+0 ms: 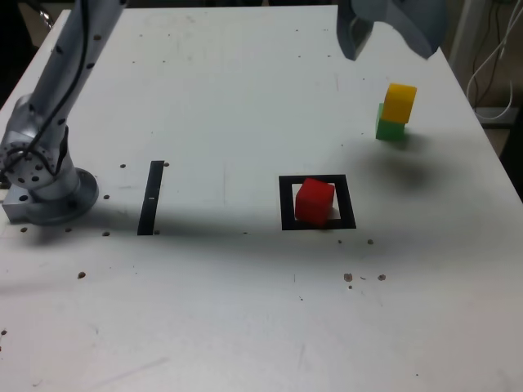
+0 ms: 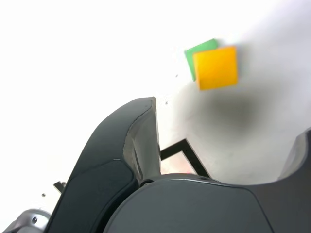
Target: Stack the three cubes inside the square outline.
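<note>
A red cube (image 1: 314, 201) sits inside the square outline (image 1: 287, 204), turned slightly against its sides. Toward the exterior view's right and further back, a yellow cube (image 1: 400, 102) rests on a green cube (image 1: 391, 128), offset so part of the green shows. My gripper (image 1: 384, 39) hangs high above the table at the back, above that pair in the exterior view. In the wrist view its jaws stand wide apart around bare table, the gripper (image 2: 223, 141) open and empty, with the yellow cube (image 2: 216, 67), the green cube (image 2: 198, 52) and a corner of the outline (image 2: 177, 148) below.
A thin black strip (image 1: 151, 198) lies on the white table (image 1: 245, 310), toward the exterior view's left of the outline. The arm's base (image 1: 45, 186) stands at the far left edge. Small dark specks dot the surface. Cables (image 1: 494, 57) hang past the table's right edge.
</note>
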Robot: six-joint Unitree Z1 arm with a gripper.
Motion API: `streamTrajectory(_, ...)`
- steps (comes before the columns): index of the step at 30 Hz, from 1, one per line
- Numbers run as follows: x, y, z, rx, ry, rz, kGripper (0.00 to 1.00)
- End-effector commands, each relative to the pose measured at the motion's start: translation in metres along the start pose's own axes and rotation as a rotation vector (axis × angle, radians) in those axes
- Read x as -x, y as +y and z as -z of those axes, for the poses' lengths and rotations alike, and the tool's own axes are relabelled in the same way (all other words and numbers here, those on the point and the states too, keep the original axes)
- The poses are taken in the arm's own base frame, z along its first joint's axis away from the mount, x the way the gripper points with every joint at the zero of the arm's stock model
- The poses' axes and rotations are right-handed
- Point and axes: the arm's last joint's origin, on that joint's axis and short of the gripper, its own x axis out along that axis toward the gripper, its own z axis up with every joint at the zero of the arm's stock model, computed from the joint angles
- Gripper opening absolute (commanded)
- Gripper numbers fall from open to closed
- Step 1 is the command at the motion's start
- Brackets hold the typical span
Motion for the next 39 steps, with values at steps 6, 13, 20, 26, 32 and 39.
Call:
streamTrajectory(6,-0.039,0.021,-0.026,-0.005,0.024,0.019,0.97)
streamTrajectory(13,-0.07,0.028,-0.04,-0.005,0.052,0.045,0.93)
streamTrajectory(20,-0.083,0.027,-0.043,-0.008,0.08,0.069,0.83)
streamTrajectory(26,-0.086,0.025,-0.042,-0.005,0.09,0.084,0.65)
streamTrajectory(32,-0.087,0.025,-0.043,0.001,0.078,0.096,0.46)
streamTrajectory(39,-0.093,0.022,-0.047,-0.001,0.067,0.14,0.38)
